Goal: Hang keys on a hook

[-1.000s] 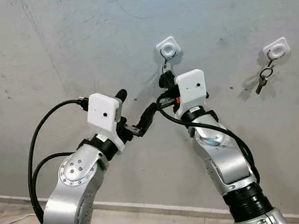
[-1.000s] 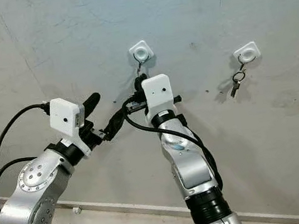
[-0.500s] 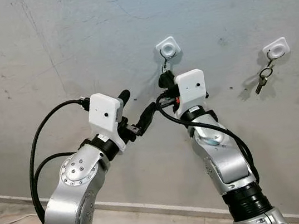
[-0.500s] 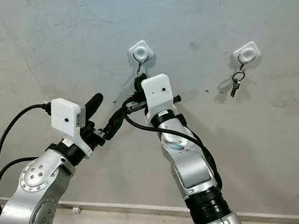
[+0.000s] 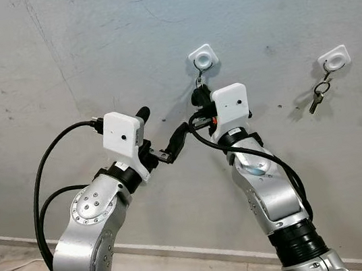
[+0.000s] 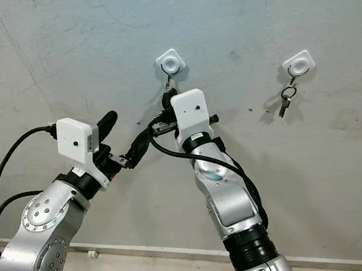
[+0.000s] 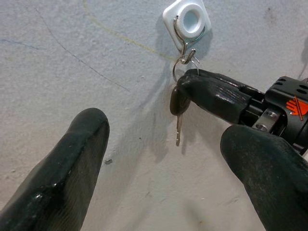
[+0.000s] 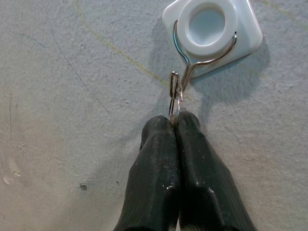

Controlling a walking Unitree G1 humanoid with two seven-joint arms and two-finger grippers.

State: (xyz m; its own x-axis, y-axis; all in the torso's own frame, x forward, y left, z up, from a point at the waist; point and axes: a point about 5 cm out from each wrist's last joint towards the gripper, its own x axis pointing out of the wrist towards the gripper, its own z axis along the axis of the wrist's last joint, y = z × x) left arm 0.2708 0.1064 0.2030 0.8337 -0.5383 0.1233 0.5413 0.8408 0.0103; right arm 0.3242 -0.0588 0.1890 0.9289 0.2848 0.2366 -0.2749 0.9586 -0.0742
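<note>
A white hook (image 5: 203, 57) is fixed to the grey wall. A key ring (image 8: 174, 98) hangs on the hook's wire loop, and a dark-headed key (image 7: 177, 109) dangles below it. My right gripper (image 8: 175, 120) is raised to the wall just under the hook (image 8: 211, 30), shut on the ring at the key's head. My left gripper (image 5: 160, 126) is held up to the left of it, a little off the wall. It is open, with its fingers (image 7: 62, 178) wide apart and nothing between them.
A second white hook (image 5: 333, 58) sits further right on the wall with another set of keys (image 5: 318, 96) hanging from it. A pale skirting strip (image 5: 184, 251) runs along the wall's foot above the floor.
My left gripper has drawn slightly to the left, away from the right arm. My right gripper stays shut at the ring under the hook.
</note>
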